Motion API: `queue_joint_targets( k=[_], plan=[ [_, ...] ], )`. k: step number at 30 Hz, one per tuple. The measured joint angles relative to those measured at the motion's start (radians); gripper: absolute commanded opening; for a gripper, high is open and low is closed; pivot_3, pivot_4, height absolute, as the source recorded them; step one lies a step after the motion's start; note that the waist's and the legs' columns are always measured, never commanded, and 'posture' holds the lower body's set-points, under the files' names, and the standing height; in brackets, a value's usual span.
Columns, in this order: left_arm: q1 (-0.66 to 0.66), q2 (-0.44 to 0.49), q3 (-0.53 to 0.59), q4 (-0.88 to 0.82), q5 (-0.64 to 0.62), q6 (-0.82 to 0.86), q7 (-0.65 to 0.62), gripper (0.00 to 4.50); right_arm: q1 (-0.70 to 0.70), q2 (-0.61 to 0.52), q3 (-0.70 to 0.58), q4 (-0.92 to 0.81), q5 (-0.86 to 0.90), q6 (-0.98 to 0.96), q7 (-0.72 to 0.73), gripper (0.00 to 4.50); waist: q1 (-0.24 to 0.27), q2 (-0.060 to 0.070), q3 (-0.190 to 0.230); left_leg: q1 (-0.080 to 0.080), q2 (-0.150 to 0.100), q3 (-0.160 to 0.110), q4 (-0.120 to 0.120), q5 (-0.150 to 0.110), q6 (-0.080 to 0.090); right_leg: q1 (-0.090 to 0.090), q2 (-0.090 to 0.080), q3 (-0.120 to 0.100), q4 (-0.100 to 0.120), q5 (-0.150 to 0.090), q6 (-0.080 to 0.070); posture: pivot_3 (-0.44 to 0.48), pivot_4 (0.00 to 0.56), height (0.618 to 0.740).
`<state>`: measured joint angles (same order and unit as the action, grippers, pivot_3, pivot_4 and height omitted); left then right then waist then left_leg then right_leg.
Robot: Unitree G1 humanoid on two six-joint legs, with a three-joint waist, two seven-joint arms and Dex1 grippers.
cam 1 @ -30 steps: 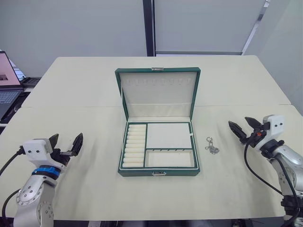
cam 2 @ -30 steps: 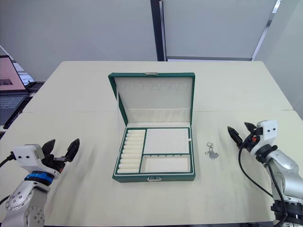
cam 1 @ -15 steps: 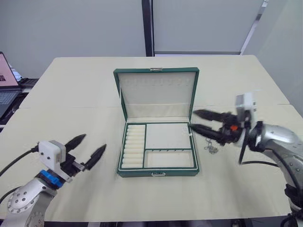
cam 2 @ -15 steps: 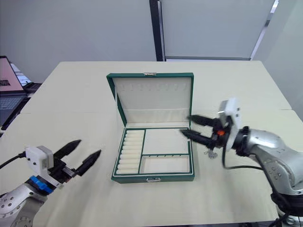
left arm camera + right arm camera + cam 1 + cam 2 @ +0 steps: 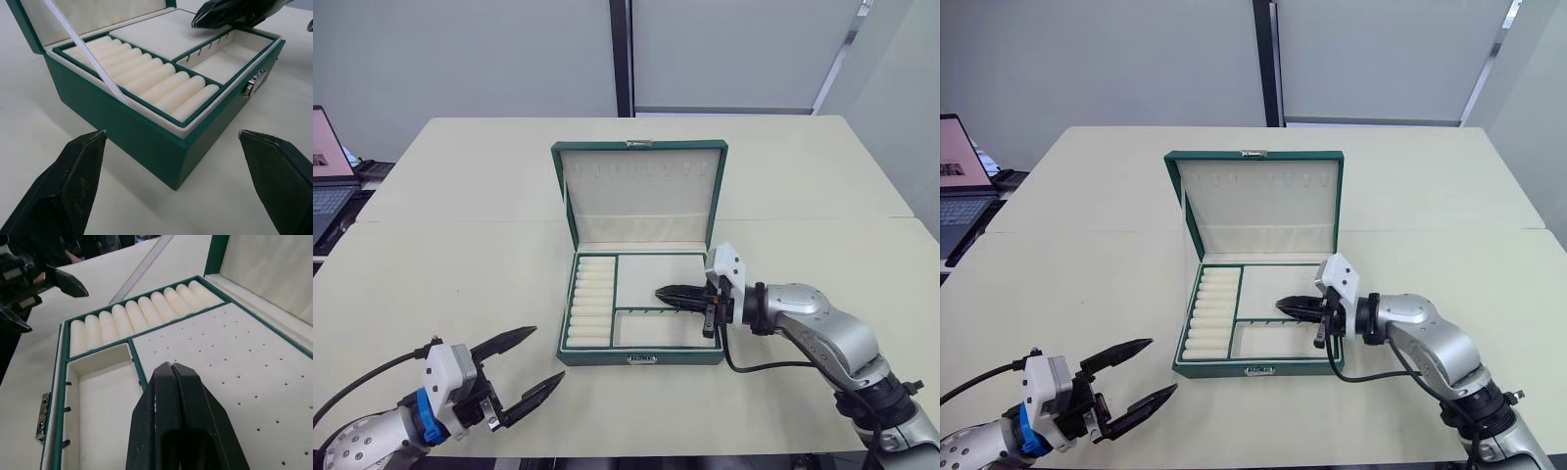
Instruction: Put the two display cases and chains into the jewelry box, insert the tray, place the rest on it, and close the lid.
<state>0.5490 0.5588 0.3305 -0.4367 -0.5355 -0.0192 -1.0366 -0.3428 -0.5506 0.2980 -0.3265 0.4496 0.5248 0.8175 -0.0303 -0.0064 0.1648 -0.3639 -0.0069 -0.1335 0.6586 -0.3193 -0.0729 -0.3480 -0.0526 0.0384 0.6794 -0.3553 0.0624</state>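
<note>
The dark green jewelry box point(image 5: 597, 358) stands open mid-table with its cream-lined lid point(image 5: 641, 191) upright. The tray point(image 5: 641, 274), with ring rolls point(image 5: 590, 299) on its left, lies inside the box. My right gripper point(image 5: 662, 291) reaches in from the right and hovers shut just above the tray's flat perforated section point(image 5: 254, 362), with nothing seen between its fingers. My left gripper point(image 5: 546, 354) is open near the table's front edge, left of the box and apart from it. The display cases and chains are hidden from view.
An open laptop point(image 5: 325, 157) sits off the table's left side. A white strap point(image 5: 83, 54) runs from the lid to the box's left wall. Bare tabletop point(image 5: 460, 245) lies left of the box, and a small chain lies just right of it, hidden under my right arm.
My right gripper swung in from the right side of the table to over the tray and shut. My left gripper moved toward the front edge, still open.
</note>
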Motion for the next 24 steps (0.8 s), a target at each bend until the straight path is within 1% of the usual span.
queue_joint_targets(
  k=[4,7,11,15,17,19,22,23,24],
  plan=[
    [0.009,-0.015,-0.032,-0.002,0.015,-0.014,0.008,4.5,0.008,-0.016,0.029,0.003,-0.076,-0.037,0.016,0.01,0.002,-0.008,-0.007,0.001,0.0,-0.002,0.0,-0.001,0.001,0.003,0.0,-0.002,0.0,0.0,0.0,0.0,0.15,0.74],
    [0.008,-0.015,-0.032,-0.002,0.025,-0.017,0.023,4.5,0.019,0.005,0.006,0.0,-0.062,-0.036,0.026,0.01,0.003,-0.011,-0.009,0.002,0.0,-0.002,0.0,-0.001,0.001,0.005,0.0,-0.002,-0.001,0.0,0.0,0.0,0.15,0.74],
    [-0.006,-0.014,-0.032,-0.003,0.034,-0.019,0.047,4.5,0.034,0.071,-0.067,0.006,0.044,0.005,0.029,0.01,0.002,-0.006,-0.005,0.001,0.0,-0.002,0.0,-0.001,0.001,0.004,0.0,-0.002,-0.001,0.0,0.0,0.0,0.15,0.74],
    [-0.042,-0.002,-0.019,-0.015,-0.006,0.053,0.095,4.5,0.0,0.081,-0.153,-0.008,0.118,0.036,0.027,0.01,0.001,-0.003,-0.004,0.001,0.0,-0.002,0.0,-0.001,0.001,0.003,0.0,-0.001,-0.001,0.0,0.0,0.0,0.15,0.74],
    [-0.048,0.016,-0.008,-0.037,-0.023,0.093,0.113,4.5,-0.025,0.063,-0.201,-0.027,0.154,0.06,0.026,0.01,0.001,-0.003,-0.003,0.001,0.0,-0.002,0.0,0.0,0.001,0.003,0.0,-0.001,-0.001,0.0,0.0,0.0,0.15,0.74],
    [-0.045,0.033,0.005,-0.05,-0.059,0.155,0.137,4.5,-0.03,0.021,-0.258,-0.045,0.18,0.076,0.026,0.01,0.002,-0.003,-0.003,0.001,0.0,-0.002,0.0,-0.001,0.001,0.003,0.0,-0.002,-0.001,0.0,0.0,0.0,0.15,0.74],
    [-0.042,0.044,0.054,-0.047,-0.08,0.21,0.176,4.5,0.012,-0.051,-0.353,-0.042,0.192,0.082,0.025,0.01,0.003,-0.003,-0.003,0.0,0.0,-0.002,0.0,-0.002,0.003,0.003,0.0,-0.002,-0.001,0.0,0.0,0.0,0.15,0.74],
    [-0.048,0.049,0.067,-0.041,-0.079,0.215,0.185,4.5,0.028,-0.065,-0.375,-0.039,0.193,0.081,0.025,0.39,0.002,-0.003,-0.003,0.0,0.0,-0.001,0.0,-0.002,0.003,0.003,0.0,-0.002,-0.001,0.0,0.0,0.0,0.15,0.74],
    [-0.065,0.051,0.083,-0.029,-0.078,0.225,0.204,4.5,0.063,-0.088,-0.408,-0.031,0.193,0.075,0.03,0.52,0.003,-0.002,-0.003,0.001,-0.001,-0.001,0.0,-0.002,0.003,0.003,0.0,-0.002,-0.001,0.0,0.0,0.0,0.15,0.74]
  ],
)
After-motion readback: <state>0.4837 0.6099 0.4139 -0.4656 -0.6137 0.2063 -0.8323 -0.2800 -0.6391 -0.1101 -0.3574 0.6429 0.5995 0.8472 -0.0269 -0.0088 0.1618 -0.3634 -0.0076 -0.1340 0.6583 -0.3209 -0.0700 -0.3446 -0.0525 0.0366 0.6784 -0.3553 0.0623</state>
